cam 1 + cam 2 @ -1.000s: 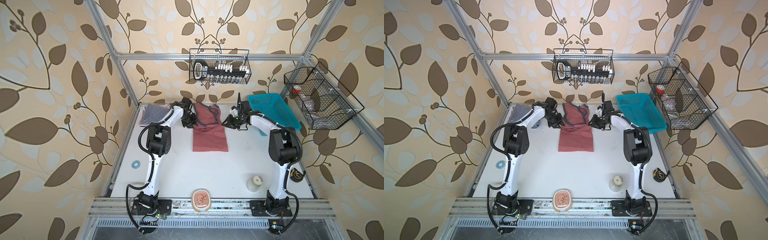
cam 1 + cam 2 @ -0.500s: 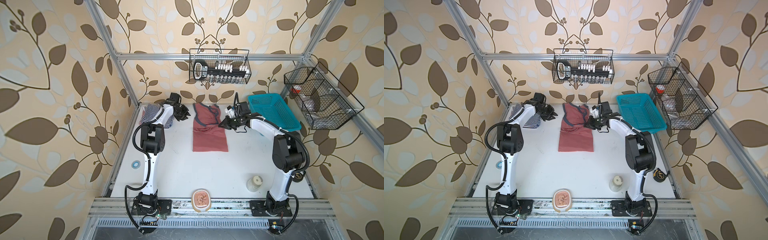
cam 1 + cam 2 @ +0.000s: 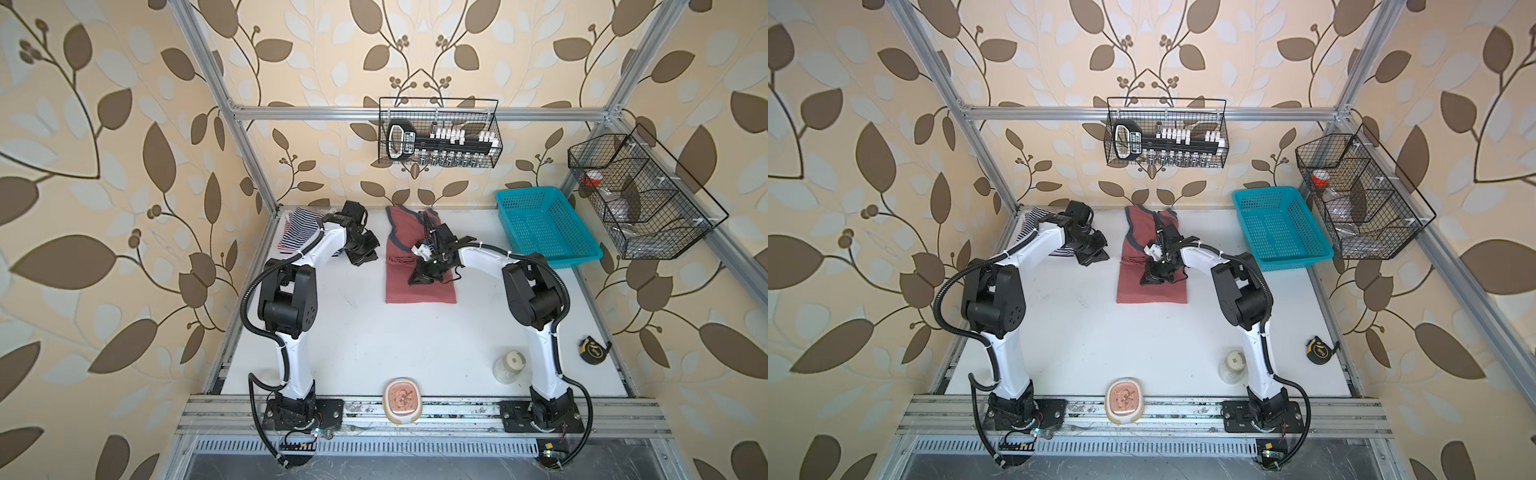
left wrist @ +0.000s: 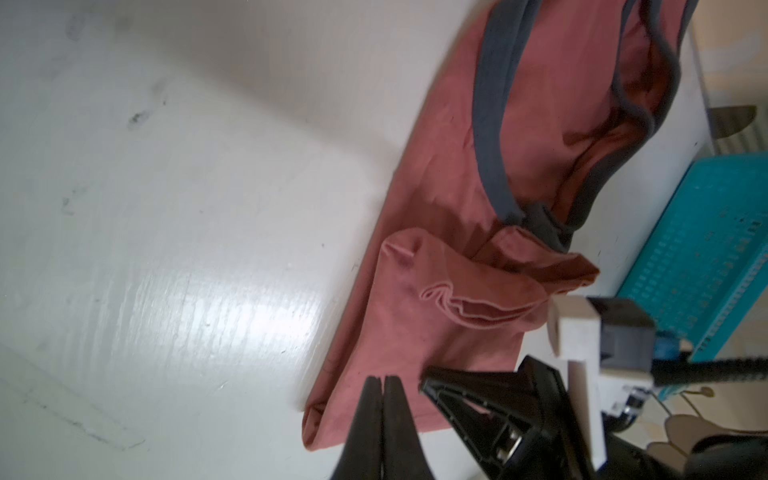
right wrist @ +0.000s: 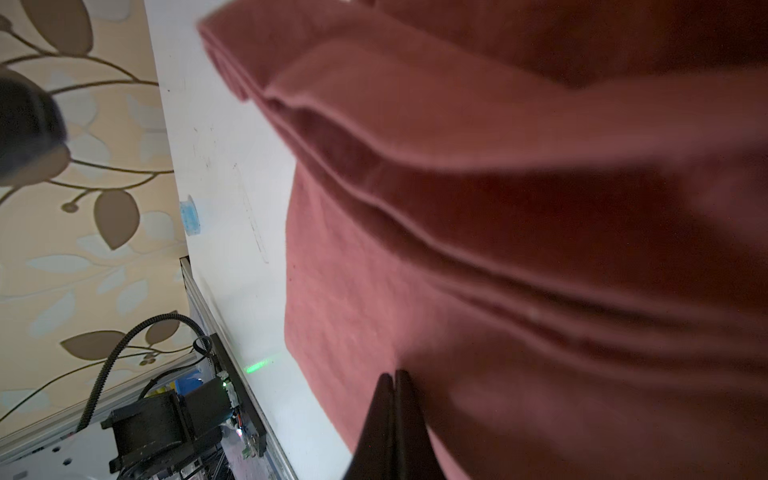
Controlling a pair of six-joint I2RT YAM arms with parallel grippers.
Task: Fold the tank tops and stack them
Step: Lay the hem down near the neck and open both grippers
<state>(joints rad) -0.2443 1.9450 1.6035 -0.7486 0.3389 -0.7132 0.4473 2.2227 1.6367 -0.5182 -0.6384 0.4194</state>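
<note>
The dusty red tank top [image 3: 417, 286] [image 3: 1142, 291] with dark trim lies flat at the back middle of the table, with a bunched fold across its middle [image 4: 457, 291]. My right gripper [image 3: 415, 280] [image 3: 1147, 280] [image 5: 394, 376] is over that fold, shut, its tips down at the fabric with nothing seen between them. My left gripper [image 3: 365, 257] [image 3: 1098, 257] [image 4: 383, 380] hangs shut and empty just left of the red top. A navy-and-white striped tank top [image 3: 301, 226] [image 3: 1034, 222] lies at the back left corner, partly hidden by the left arm.
A teal basket [image 3: 544, 228] [image 4: 706, 249] stands at the back right. A jar [image 3: 509, 368] and a tape measure [image 3: 594, 351] sit at the front right, a round beige dish [image 3: 402, 401] on the front rail. Wire baskets [image 3: 438, 139] [image 3: 640, 195] hang on the frame.
Both grippers have closed. The right one moved from the red top's right edge onto its middle. The left one moved left off the red top's left edge, then a little to the front.
</note>
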